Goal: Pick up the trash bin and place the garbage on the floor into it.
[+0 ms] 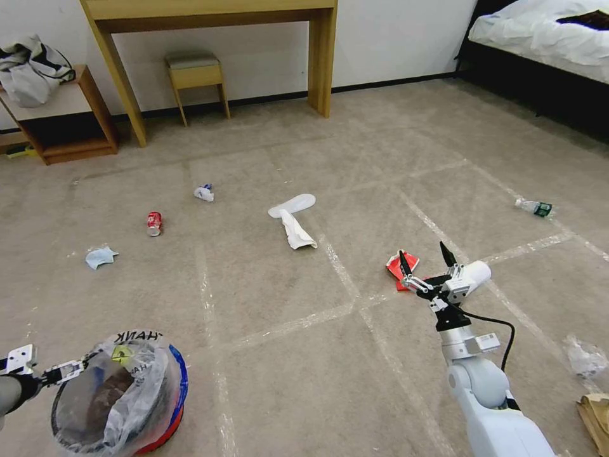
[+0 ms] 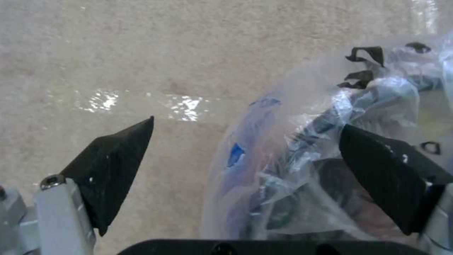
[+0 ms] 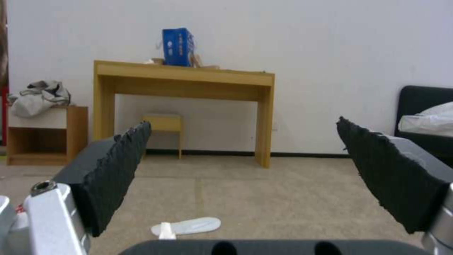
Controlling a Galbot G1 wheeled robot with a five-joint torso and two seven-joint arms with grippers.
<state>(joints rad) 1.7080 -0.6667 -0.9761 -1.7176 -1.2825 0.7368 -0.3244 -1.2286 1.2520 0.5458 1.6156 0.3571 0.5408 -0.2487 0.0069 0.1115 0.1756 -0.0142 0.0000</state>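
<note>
Trash bin (image 1: 120, 400) at left pincer (image 1: 79, 365), rim between spread fingers

a beige carpeted floor (image 1: 266, 304) crossed by pale tape lines carries scattered litter: a red soda can (image 1: 154, 223) and light-blue cloth (image 1: 100, 257) at left, crumpled paper (image 1: 204, 193) beyond them, a white slipper and a white cloth at centre, a red wrapper (image 1: 401, 266), a clear bottle (image 1: 534, 207) at right, and a brown paper bag (image 1: 596, 416) near the right edge.
</note>
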